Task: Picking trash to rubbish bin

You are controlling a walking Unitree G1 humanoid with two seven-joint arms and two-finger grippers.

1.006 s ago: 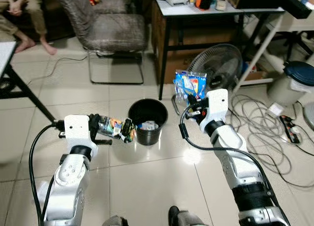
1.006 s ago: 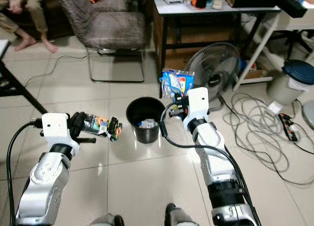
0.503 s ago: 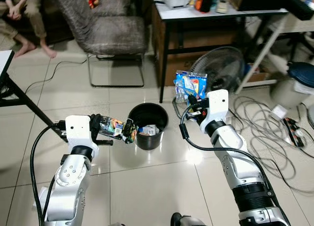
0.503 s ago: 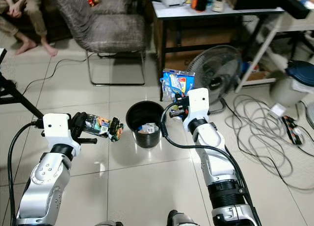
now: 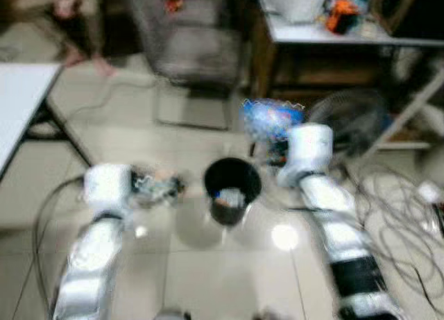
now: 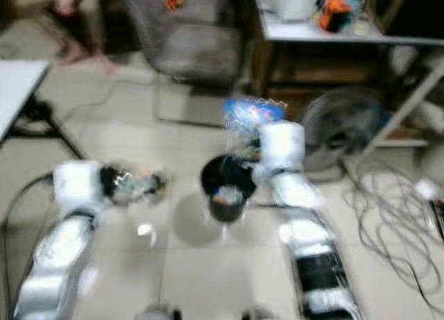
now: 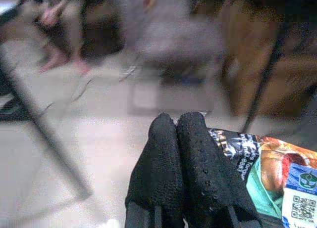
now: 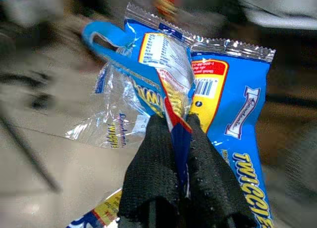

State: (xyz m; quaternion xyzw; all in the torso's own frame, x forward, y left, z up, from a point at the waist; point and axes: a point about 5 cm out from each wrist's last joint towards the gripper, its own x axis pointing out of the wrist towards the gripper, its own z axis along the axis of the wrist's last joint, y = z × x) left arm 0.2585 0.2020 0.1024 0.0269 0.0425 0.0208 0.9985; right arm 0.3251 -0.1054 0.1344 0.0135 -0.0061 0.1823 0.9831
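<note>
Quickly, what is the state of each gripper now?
Left gripper: shut on a snack wrapper.
Right gripper: shut on blue snack packets.

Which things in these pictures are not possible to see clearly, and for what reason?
- Contents of the black bin: motion blur in both eye views leaves pale shapes only.
- Dark snack wrapper: in the left wrist view, cut by the edge and partly behind the left gripper fingers.
- Blue wrappers: in the right wrist view, lower part behind the right gripper fingers.
</note>
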